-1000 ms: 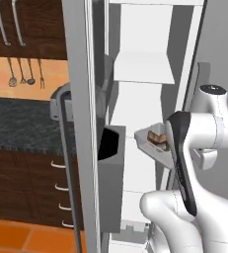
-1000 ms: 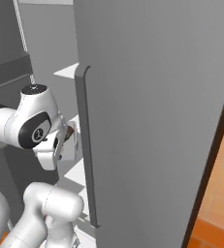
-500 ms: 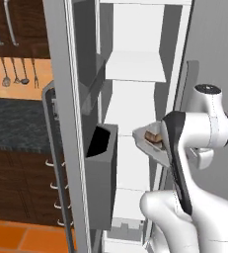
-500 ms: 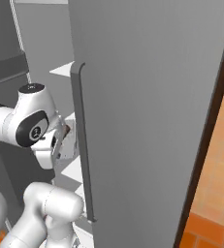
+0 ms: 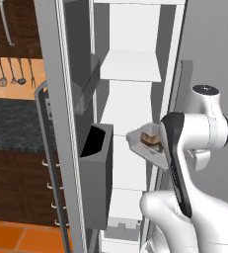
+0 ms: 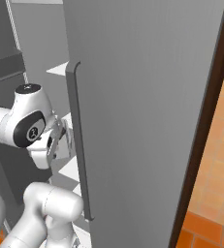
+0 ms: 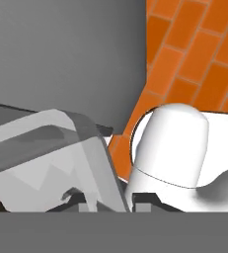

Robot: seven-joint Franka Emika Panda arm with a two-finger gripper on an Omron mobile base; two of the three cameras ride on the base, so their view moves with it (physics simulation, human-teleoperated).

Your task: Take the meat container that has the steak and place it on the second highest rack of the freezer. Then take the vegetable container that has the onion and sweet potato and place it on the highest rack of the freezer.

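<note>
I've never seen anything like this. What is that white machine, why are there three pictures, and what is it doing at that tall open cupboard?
These are computer-rendered pictures of a kitchen. The white machine is a robot arm on a driving base. Two pictures come from cameras on that base, behind the arm to its left and right. The third comes from a camera on its hand, looking along the gripper.

The cupboard is a freezer, its door swung open, with white shelves inside and grey bins on the door. The gripper is shut on the rim of a clear container holding a brown steak, carried tilted in front of the shelves. It is not yet on a shelf. In the right picture, the grey fridge door hides much of this.
</note>
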